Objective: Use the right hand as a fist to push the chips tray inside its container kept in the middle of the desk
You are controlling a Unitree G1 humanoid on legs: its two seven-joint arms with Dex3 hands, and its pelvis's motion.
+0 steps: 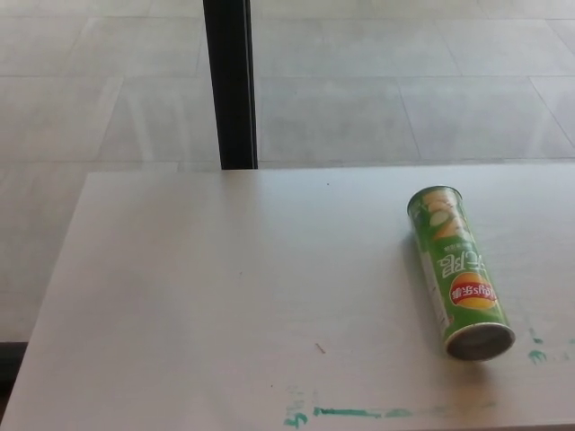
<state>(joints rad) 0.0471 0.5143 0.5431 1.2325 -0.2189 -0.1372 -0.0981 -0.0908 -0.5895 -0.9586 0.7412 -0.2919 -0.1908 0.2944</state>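
Observation:
A green chips can (458, 269) lies on its side on the right part of the white desk (225, 296). Its long axis runs from far to near, and the grey round end (480, 341) faces the desk's front edge. A red and yellow logo shows on its side near that end. No tray sticks out of the can from what I can see. Neither of my hands shows in the head view.
A black vertical post (230, 85) rises behind the desk's far edge, with a pale tiled floor (404, 81) beyond. Green paint smears (355, 413) mark the desk near its front edge, and smaller ones (536, 355) lie right of the can.

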